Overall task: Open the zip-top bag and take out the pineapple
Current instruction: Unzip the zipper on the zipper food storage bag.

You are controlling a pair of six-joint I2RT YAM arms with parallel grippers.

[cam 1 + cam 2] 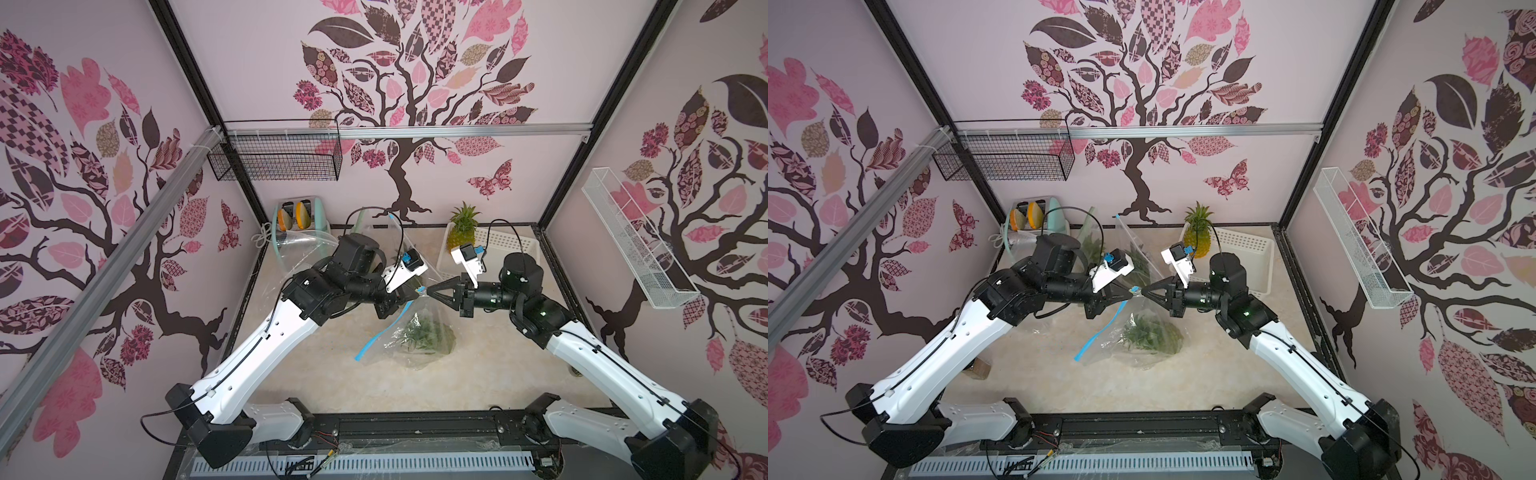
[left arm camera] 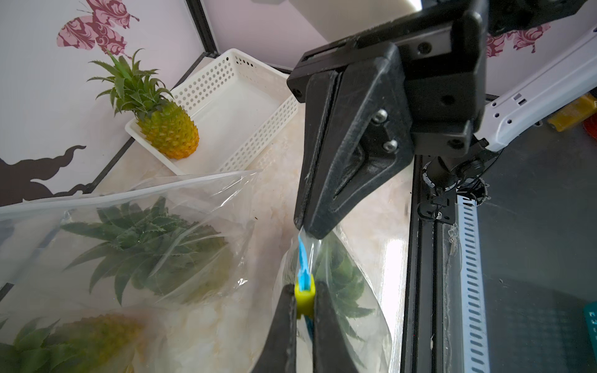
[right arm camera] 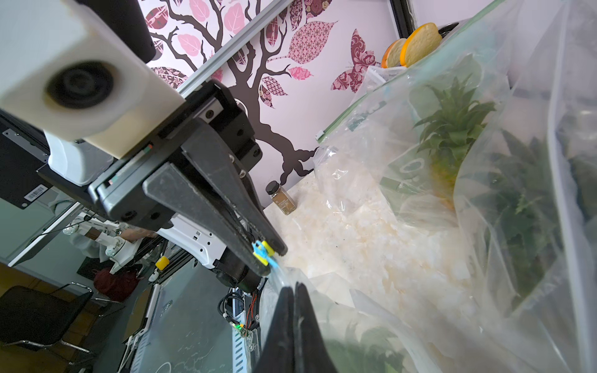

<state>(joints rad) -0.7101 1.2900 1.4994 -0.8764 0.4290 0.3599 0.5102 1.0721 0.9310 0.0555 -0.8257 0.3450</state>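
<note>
Marble tabletop (image 1: 498, 365). Mid-frame: zip-top bag (image 1: 397, 347), pineapple (image 1: 432, 334) inside, hung by its top corner. The left gripper (image 1: 417, 293) pinches the yellow slider (image 3: 262, 252), and the right gripper (image 1: 431, 291) clamps the film beside it, likely as anchor. Beyond, upper centre: second pineapple (image 1: 457, 237), white basket (image 1: 523, 241).

1. the zip-top bag (image 1: 419, 311) is clear plastic. its top corner is raised above the tabletop (image 1: 478, 374) and its lower part sags onto it near the middle.
2. its blue zip strip (image 1: 370, 346) slants from the raised corner down to the tabletop. a yellow slider (image 2: 304, 295) sits on the strip close to that corner.
3. the pineapple (image 1: 428, 336) is inside the bag, low down. its spiky green leaves show through the crinkled plastic, but its body is hard to make out.
</note>
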